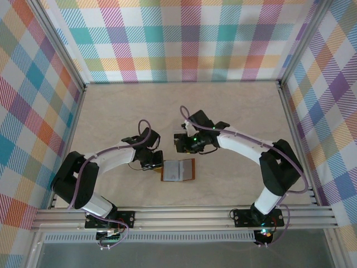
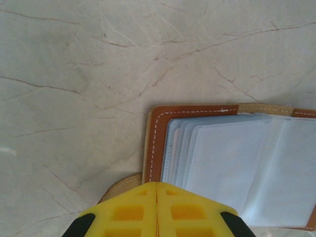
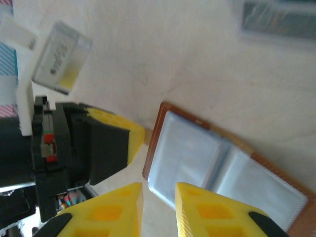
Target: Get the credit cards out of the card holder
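Observation:
The card holder lies open on the table, brown leather around pale blue sleeves. I cannot tell whether any sleeve holds a card. My left gripper is shut at the holder's left edge, its tips over the tan side tab, with nothing visible between the fingers. My right gripper hovers just beyond the holder's far edge, slightly open and holding nothing. A blurred dark credit card lies on the table beyond the holder.
The marble-patterned tabletop is bounded by plaid walls and aluminium rails. The left arm's dark wrist and yellow finger sit close beside the right gripper's fingers.

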